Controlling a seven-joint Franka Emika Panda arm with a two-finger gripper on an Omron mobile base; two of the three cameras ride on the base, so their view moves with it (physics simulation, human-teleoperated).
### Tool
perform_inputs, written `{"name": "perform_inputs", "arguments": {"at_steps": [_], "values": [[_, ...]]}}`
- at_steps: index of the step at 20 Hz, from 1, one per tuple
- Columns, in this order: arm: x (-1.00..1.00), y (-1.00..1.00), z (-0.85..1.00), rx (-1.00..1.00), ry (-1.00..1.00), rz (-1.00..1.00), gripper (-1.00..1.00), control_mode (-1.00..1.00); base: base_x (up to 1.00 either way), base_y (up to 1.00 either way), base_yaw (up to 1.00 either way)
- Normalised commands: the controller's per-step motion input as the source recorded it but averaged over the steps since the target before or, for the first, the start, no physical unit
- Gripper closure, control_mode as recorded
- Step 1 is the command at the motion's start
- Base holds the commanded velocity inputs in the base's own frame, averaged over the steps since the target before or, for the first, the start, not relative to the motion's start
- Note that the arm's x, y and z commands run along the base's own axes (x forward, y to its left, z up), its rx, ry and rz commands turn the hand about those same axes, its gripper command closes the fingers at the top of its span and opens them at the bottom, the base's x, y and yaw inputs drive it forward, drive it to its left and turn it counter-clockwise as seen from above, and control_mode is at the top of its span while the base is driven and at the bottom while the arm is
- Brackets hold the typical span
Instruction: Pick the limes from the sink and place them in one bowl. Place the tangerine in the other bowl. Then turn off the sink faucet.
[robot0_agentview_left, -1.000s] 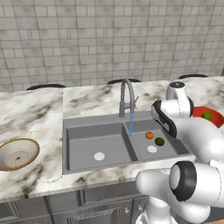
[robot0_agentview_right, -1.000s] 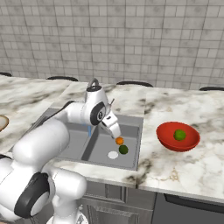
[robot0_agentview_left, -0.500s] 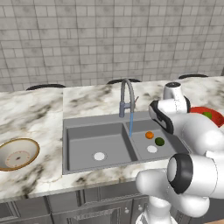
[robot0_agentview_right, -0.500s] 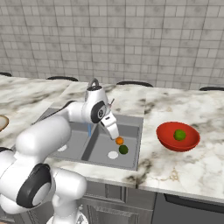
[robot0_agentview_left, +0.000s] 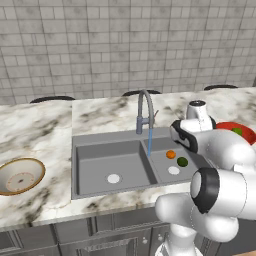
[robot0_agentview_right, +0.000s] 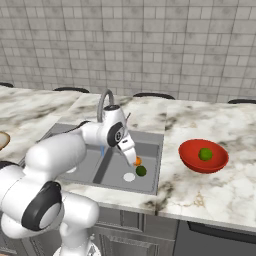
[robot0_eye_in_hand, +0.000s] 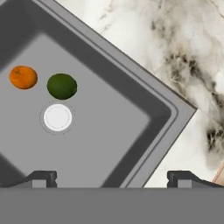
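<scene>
My gripper (robot0_eye_in_hand: 112, 179) is open and holds nothing; it hangs above the right basin of the sink (robot0_eye_in_hand: 170, 109), near that basin's outer corner. In the basin lie the tangerine (robot0_eye_in_hand: 23, 77) and a dark green lime (robot0_eye_in_hand: 61, 86), side by side just beyond the white drain (robot0_eye_in_hand: 57, 117). From the right base view the gripper (robot0_agentview_right: 133, 156) hovers just over the tangerine (robot0_agentview_right: 138, 161) and the lime (robot0_agentview_right: 141, 170). A lighter lime (robot0_agentview_right: 205, 154) rests in the red bowl (robot0_agentview_right: 192, 160) on the counter to the right. The tan bowl (robot0_agentview_left: 35, 167) sits far left. The faucet (robot0_agentview_left: 145, 112) is running.
A thin blue stream of water (robot0_agentview_left: 149, 142) falls near the divider between the two basins. The left basin (robot0_agentview_left: 95, 165) has its own white drain. Marbled counter (robot0_eye_in_hand: 175, 52) surrounds the sink, and a tiled wall (robot0_agentview_left: 125, 45) closes the back.
The arm's elbow has shifted a little, and the hand has barely moved over the right basin. The gripper stays open. The fruits and the bowls lie where they were.
</scene>
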Motion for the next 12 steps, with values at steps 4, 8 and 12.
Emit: {"name": "perform_inputs", "arguments": {"at_steps": [4,8,12], "values": [[0.0,-0.11,-0.4,0.03,0.0,-0.01,-1.0,-1.0,0.0,0.0,0.0],[0.0,-0.06,-0.32,0.03,0.0,-0.01,-1.0,-1.0,0.0,0.0,0.0],[0.02,0.0,-0.19,0.03,0.0,-0.03,-1.0,-1.0,0.0,0.0,0.0]]}}
